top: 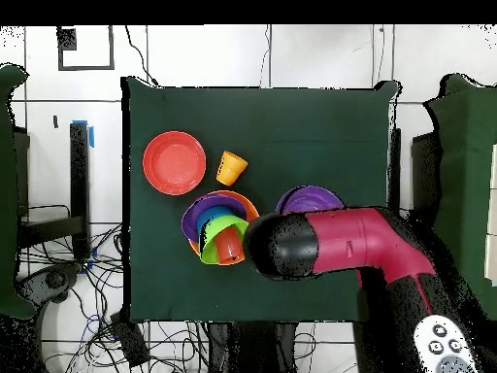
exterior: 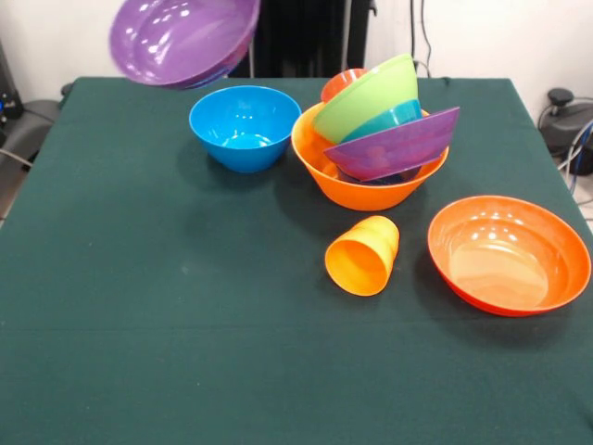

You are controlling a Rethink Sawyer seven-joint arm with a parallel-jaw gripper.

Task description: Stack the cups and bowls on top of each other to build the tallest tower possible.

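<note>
A purple bowl (exterior: 181, 39) hangs tilted in the air above the table's far left corner; in the overhead view its rim (top: 311, 199) peeks out from under my red and black arm (top: 340, 243). The bowl and the arm hide the gripper itself. The tower (top: 218, 228) has a big yellow-orange bowl (exterior: 371, 190) as base, holding a tilted purple bowl (exterior: 394, 146), a blue bowl (exterior: 394, 119), a lime green bowl (exterior: 366, 97) and a red-orange cup (exterior: 341, 83). A medium blue bowl (exterior: 244, 125) stands upright left of the tower. A yellow-orange cup (exterior: 363, 255) lies on its side.
A wide red-orange bowl (exterior: 508, 255) sits upright at the right, near the lying cup. The table carries a dark green cloth (exterior: 185, 324). Cables and equipment lie on the floor beyond the table's edges.
</note>
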